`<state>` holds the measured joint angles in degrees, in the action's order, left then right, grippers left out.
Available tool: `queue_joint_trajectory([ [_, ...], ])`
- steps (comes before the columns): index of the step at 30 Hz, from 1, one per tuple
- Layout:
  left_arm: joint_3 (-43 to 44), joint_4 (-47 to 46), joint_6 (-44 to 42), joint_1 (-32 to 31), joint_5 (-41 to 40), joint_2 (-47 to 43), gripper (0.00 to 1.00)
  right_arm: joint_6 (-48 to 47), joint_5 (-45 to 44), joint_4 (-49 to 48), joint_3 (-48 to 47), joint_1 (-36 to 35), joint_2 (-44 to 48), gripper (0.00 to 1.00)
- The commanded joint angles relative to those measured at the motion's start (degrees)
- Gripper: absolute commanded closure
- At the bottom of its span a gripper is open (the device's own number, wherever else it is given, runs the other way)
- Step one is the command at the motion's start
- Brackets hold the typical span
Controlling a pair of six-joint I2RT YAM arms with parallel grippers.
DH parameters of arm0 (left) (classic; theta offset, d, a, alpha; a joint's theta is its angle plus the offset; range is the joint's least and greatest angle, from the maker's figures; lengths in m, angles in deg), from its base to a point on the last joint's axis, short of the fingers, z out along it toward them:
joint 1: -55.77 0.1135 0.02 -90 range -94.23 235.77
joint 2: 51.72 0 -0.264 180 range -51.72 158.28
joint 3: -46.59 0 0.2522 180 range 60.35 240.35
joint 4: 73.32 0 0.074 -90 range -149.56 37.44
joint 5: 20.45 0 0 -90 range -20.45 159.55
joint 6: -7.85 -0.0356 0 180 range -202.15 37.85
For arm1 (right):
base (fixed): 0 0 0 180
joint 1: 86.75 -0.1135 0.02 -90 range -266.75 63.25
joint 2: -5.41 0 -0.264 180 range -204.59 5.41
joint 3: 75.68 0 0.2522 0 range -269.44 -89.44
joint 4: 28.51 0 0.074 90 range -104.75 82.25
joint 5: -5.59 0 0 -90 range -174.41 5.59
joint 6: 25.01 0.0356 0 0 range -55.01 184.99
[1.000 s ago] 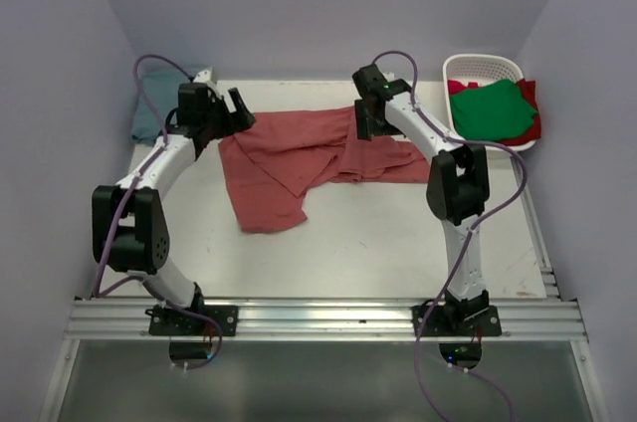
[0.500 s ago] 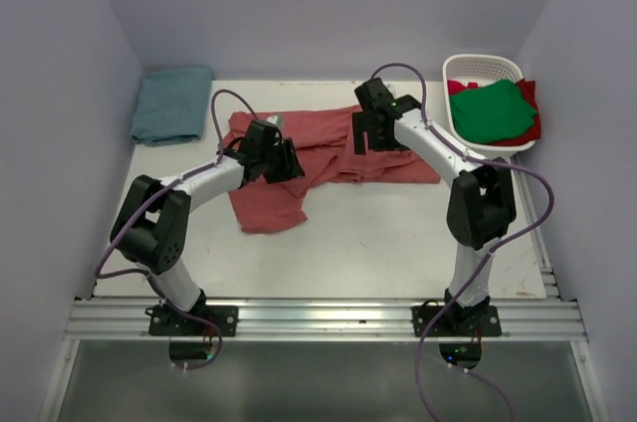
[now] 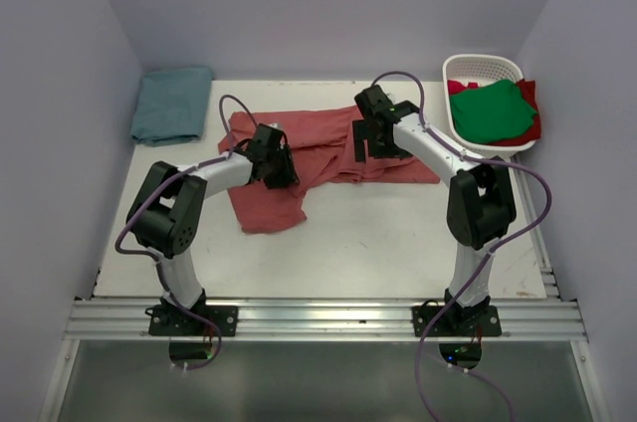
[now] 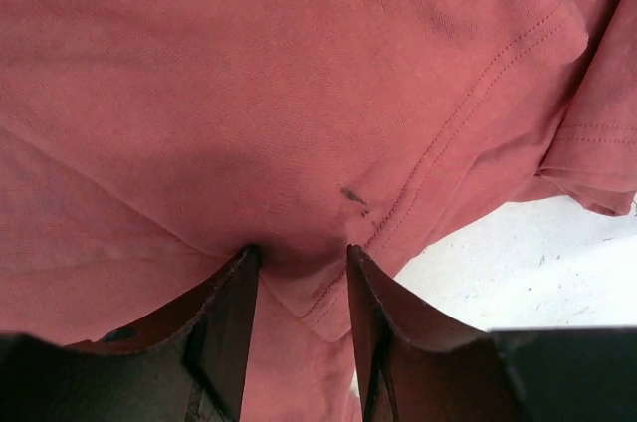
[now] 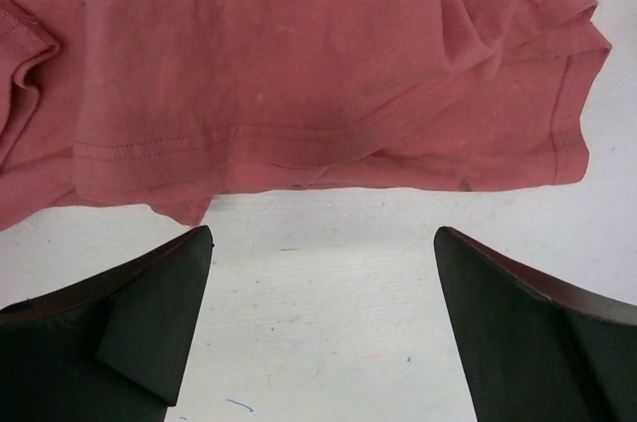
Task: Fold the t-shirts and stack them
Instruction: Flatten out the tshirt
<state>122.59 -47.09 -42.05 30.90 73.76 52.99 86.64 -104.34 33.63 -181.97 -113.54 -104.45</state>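
Observation:
A faded brick-red t-shirt (image 3: 328, 143) lies crumpled across the middle of the table. My left gripper (image 3: 282, 168) is down on the shirt's left part. In the left wrist view its jaws (image 4: 299, 251) are closing on a bunched fold of the red cloth (image 4: 299, 94) beside a stitched hem. My right gripper (image 3: 370, 146) is over the shirt's right half. In the right wrist view it (image 5: 323, 233) stands wide open above bare table, just short of the shirt's hem (image 5: 328, 158), holding nothing. A folded teal-blue t-shirt (image 3: 171, 104) lies at the back left.
A white slotted basket (image 3: 483, 64) stands at the back right with a green t-shirt (image 3: 490, 108) draped over it and a brighter red one (image 3: 530, 94) beneath. Purple walls close in the table on three sides. The arm bases sit at the near edge.
My left arm has swung from the back left corner down onto the shirt's left part, and its jaws, wide open before, are now closing on a fold. The right gripper has shifted slightly and stays open.

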Motion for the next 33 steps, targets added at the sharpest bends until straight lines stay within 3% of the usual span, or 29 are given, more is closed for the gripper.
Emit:
queue_joint_trajectory([
  [1,2.27,-0.25,0.86,-0.62,-0.69,0.59,0.57,0.76,-0.20,-1.45,0.60,-0.20,2.99,0.04],
  [6,2.80,-0.17,0.51,-1.33,0.36,1.20,0.73,1.11,-0.38,-1.62,1.47,-0.11,2.99,0.10],
  [7,2.71,-0.08,0.42,-1.42,0.36,1.03,0.85,1.11,-0.38,-1.80,1.56,-0.11,3.08,0.12],
  [10,2.27,0.62,0.16,-1.59,-0.25,-0.20,1.00,1.03,-0.47,-1.89,2.09,-0.20,3.34,0.20],
  [16,3.67,5.63,-1.33,-2.47,-3.94,-8.18,1.00,0.76,1.63,-3.37,3.23,-0.20,3.34,0.30],
  [23,6.32,12.40,-3.18,-3.17,-8.16,-19.62,1.00,-1.26,15.85,-7.60,-0.62,-0.90,-0.78,0.22],
  [27,6.58,14.95,-3.53,-3.17,-9.92,-23.66,1.00,-1.35,17.90,-6.73,-9.82,-3.00,-6.31,0.21],
  [33,6.49,17.50,-3.80,-3.09,-11.76,-27.62,1.00,-0.03,16.33,0.04,-25.04,-4.59,-18.97,0.27],
])
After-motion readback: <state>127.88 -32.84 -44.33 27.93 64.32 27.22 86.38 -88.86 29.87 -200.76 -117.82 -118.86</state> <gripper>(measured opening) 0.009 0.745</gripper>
